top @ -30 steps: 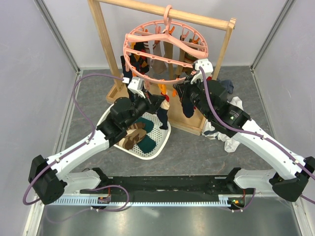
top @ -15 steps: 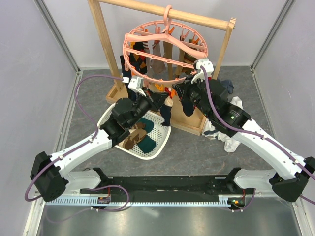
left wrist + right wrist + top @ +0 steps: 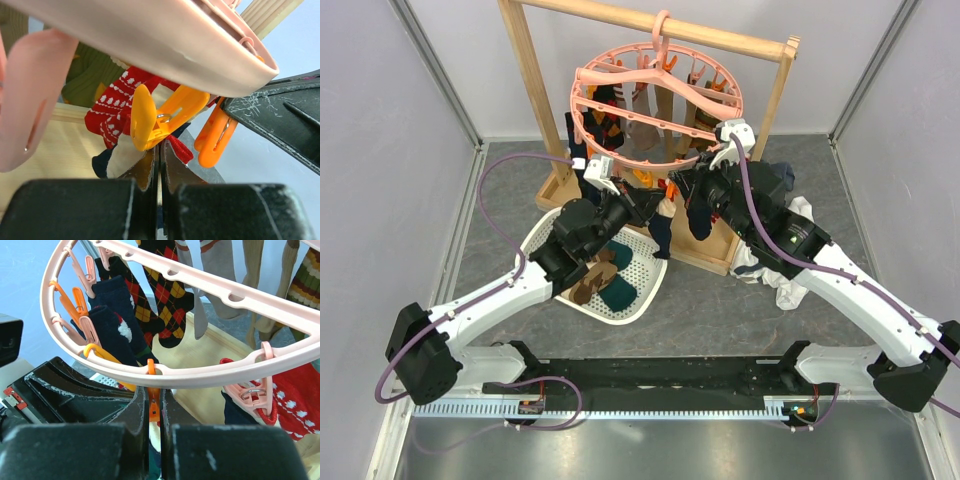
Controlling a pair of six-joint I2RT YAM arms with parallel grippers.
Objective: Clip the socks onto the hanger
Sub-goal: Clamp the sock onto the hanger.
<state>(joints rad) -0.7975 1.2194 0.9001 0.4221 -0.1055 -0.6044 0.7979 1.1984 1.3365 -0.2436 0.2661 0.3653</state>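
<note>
The pink ring hanger (image 3: 655, 108) hangs by its hook from the wooden rack, with several socks clipped to it. My left gripper (image 3: 648, 205) (image 3: 160, 150) sits just below its near rim, shut on a red-cuffed white and navy sock (image 3: 660, 232) (image 3: 179, 148), whose cuff reaches up to a yellow clip (image 3: 150, 120). My right gripper (image 3: 686, 186) (image 3: 154, 401) is right beside it under the ring (image 3: 215, 372), shut on an orange clip (image 3: 154, 409). A red sock with white pattern (image 3: 112, 107) (image 3: 295, 400) hangs close by.
The wooden rack frame (image 3: 528, 90) stands at the back. A white mesh basket (image 3: 645, 292) below my left arm holds a brown-striped sock (image 3: 592, 280) and a dark teal sock (image 3: 620, 296). White and grey garments (image 3: 782, 285) lie under my right arm.
My left arm has carried the sock a little right and up, closer to the ring's near rim. The right arm has stayed on its clip.
</note>
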